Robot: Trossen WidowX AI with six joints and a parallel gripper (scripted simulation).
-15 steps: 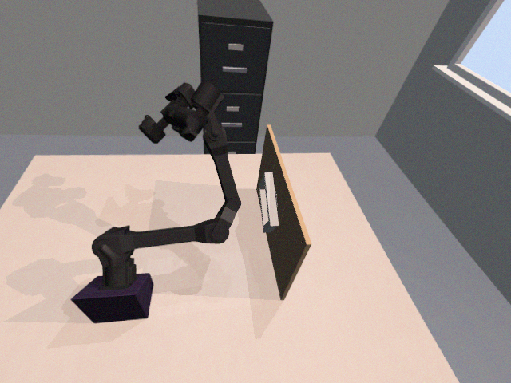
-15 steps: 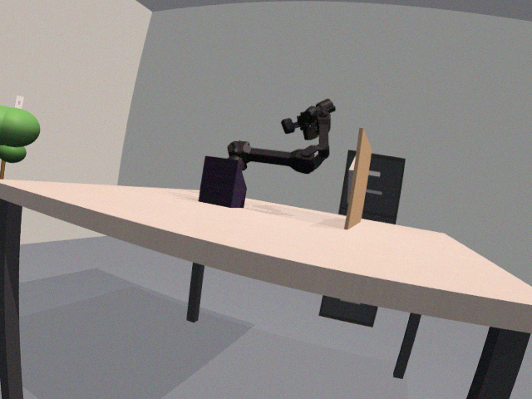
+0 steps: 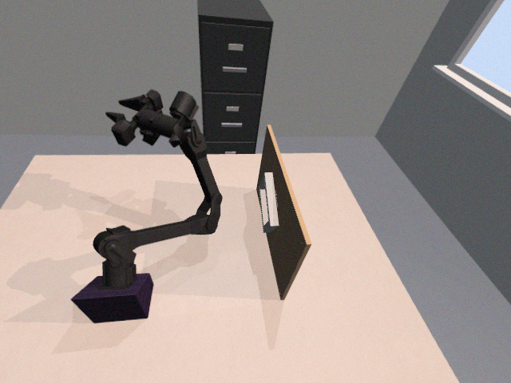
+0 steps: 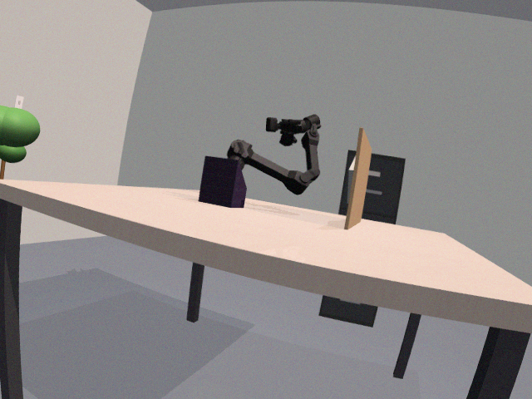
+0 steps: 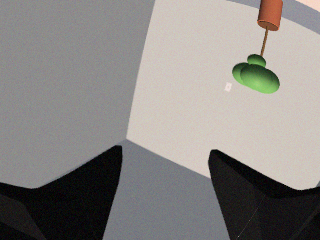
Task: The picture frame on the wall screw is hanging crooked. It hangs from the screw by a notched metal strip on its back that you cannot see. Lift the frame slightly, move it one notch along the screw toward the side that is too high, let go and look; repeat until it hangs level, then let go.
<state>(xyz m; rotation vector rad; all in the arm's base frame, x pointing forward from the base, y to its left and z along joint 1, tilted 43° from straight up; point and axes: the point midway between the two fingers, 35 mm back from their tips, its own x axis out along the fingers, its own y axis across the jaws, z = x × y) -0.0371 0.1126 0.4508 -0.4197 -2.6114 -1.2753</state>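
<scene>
Charcoal arm, dark wedge-shaped fingers [image 3: 132, 102], seemingly cable-free.

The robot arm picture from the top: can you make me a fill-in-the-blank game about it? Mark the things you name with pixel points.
The black robot arm [image 3: 202, 173] [image 4: 281, 169] stands on a dark ____ block [image 3: 119, 306] [image 4: 219, 182].
The open black gripper [image 3: 112, 108] [image 4: 267, 124] [image 5: 166, 150] holds ____.
The tall dark filing cabinet [image 3: 231, 82] [image 4: 393, 184] stands ____ the pale table [image 3: 350, 329] [image 4: 258, 232].

Missing words: purple; nothing; behind
</scene>
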